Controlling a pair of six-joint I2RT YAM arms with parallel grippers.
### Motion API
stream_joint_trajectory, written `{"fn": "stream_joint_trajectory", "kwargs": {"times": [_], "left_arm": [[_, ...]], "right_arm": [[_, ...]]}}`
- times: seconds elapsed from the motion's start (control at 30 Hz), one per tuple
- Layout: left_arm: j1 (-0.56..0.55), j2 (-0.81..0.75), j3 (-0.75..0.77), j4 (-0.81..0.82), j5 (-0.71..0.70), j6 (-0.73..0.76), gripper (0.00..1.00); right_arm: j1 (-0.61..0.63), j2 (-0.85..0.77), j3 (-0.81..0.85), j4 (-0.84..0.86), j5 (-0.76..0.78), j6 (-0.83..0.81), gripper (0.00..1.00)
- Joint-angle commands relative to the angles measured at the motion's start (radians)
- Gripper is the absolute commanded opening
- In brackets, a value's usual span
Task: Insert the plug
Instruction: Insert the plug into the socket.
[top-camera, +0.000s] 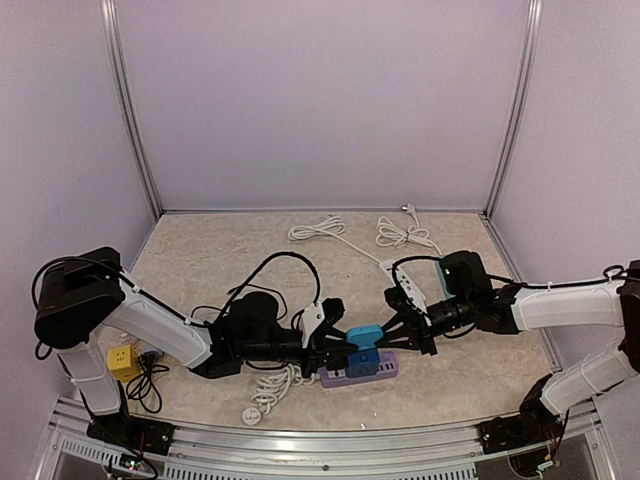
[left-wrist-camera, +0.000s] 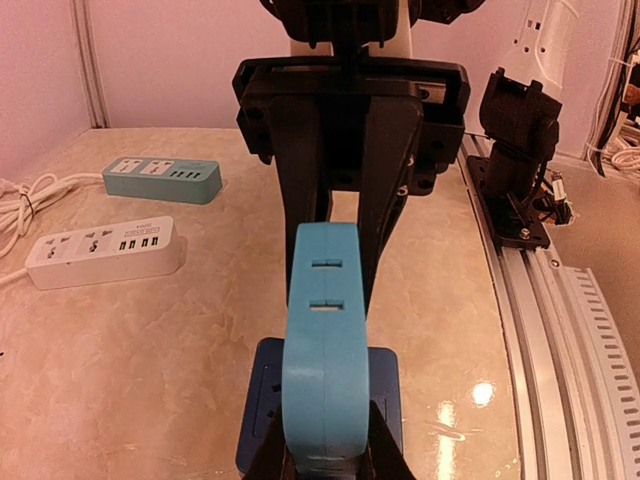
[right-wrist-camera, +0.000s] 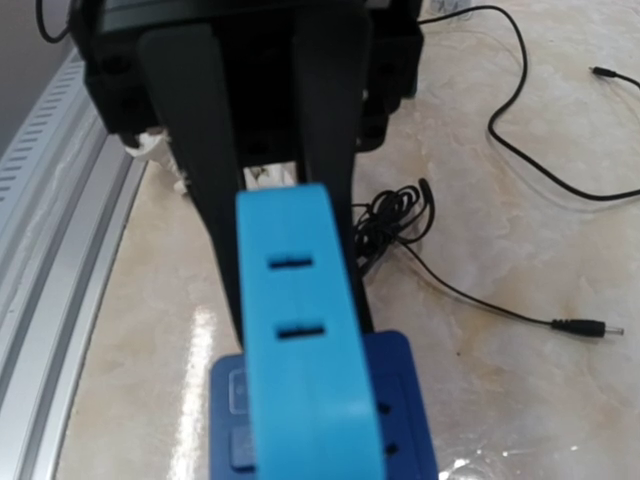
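Over the dark blue socket (top-camera: 362, 362), left tool (top-camera: 341, 338) and right tool (top-camera: 392, 334) both clamp the light blue plug (top-camera: 365, 332).

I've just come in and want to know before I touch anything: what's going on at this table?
Both arms meet mid-table. The left gripper and the right gripper are each shut on an end of a light blue plug, holding it directly over a dark blue socket block that sits on a lavender power strip. Whether the plug is fully seated can't be told.
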Motion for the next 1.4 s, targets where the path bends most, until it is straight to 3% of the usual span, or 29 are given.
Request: {"fn": "stream_joint_trajectory", "kwargs": {"times": [0.0,0.77,1.13,1.17,1.2,1.3,1.37], "left_arm": [[-0.012,0.047,0.015,-0.014,0.014,0.016,0.00],[-0.030,0.094,0.023,-0.014,-0.018,-0.048,0.00],[-0.052,0.101,0.012,-0.007,-0.046,0.008,0.00],[-0.054,0.095,0.009,-0.006,-0.052,0.014,0.00],[-0.056,0.090,0.003,-0.002,-0.059,0.025,0.06],[-0.064,0.058,-0.015,-0.003,-0.074,0.074,0.55],[-0.064,0.031,-0.025,-0.023,-0.071,0.107,0.77]], "right_arm": [[0.009,0.033,0.028,0.010,0.015,0.014,0.00],[0.012,0.154,0.084,-0.073,0.041,-0.012,0.00],[0.014,0.142,0.085,-0.090,0.081,-0.028,0.00],[0.014,0.140,0.084,-0.088,0.084,-0.025,0.06],[0.014,0.135,0.081,-0.084,0.089,-0.022,0.15],[0.014,0.113,0.072,-0.071,0.087,-0.017,0.36],[0.014,0.094,0.067,-0.065,0.076,-0.015,0.51]]}}
